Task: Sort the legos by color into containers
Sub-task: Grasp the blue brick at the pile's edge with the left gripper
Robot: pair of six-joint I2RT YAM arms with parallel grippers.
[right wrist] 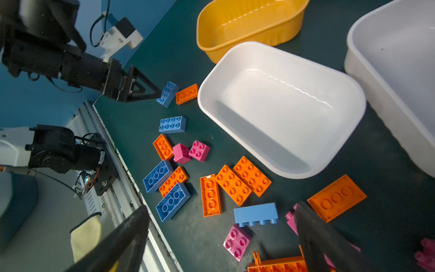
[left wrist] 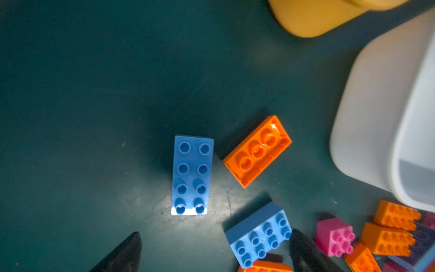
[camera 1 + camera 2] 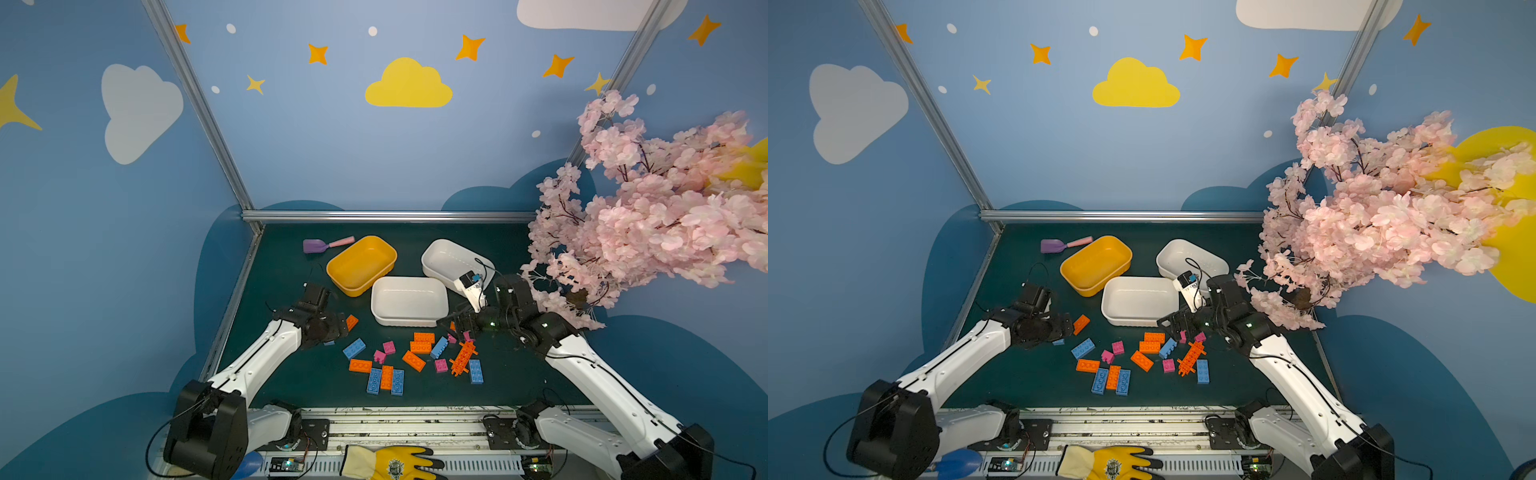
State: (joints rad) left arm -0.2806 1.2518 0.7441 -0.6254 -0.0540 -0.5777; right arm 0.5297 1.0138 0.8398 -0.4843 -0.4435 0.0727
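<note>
A: Tally, left to right?
B: The left gripper [image 3: 337, 327] is released, jaws wide, just short of one blue brick [image 2: 191, 174] with one orange brick [image 3: 352, 322] beside it. Then three tubs: one yellow tub [image 3: 361, 266], the near white tub [image 3: 409, 301], the far white tub [image 3: 449, 257]
A: And the legos [image 3: 413, 360]?
B: All on the mat [image 3: 291, 374] before the tubs: six blue, eight orange counting one spiky piece [image 3: 463, 357], five pink. The right gripper [image 3: 453, 325] hangs released over the pile's right end
</note>
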